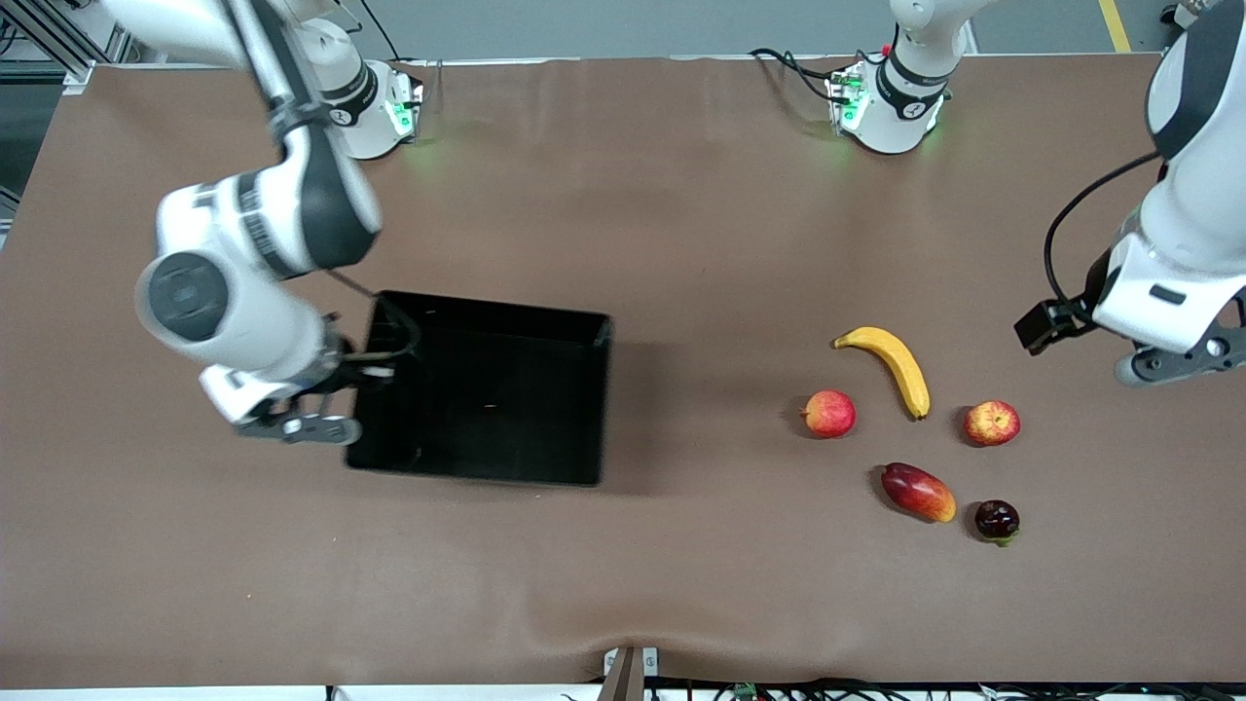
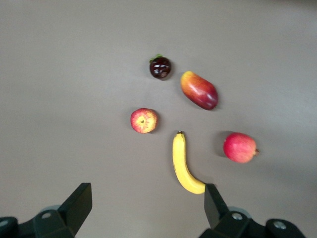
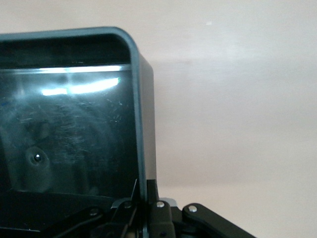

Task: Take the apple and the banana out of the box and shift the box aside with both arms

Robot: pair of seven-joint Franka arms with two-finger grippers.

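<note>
The black tray (image 1: 487,399) lies toward the right arm's end of the table and holds nothing. My right gripper (image 1: 365,375) is shut on the tray's side wall (image 3: 143,114), one finger inside and one outside, as the right wrist view (image 3: 147,191) shows. The yellow banana (image 1: 891,365) lies toward the left arm's end. A yellow-streaked red apple (image 1: 992,423) and a redder apple (image 1: 829,413) lie on either side of it. My left gripper (image 1: 1183,362) hangs open and empty over the bare table beside the fruits. In its wrist view (image 2: 147,193) I see the banana (image 2: 182,166) and streaked apple (image 2: 143,120).
A red-orange mango-like fruit (image 1: 918,492) and a small dark purple fruit (image 1: 997,519) lie nearer the front camera than the apples. Brown cloth covers the table (image 1: 681,243). Both arm bases stand along the table's edge farthest from the camera.
</note>
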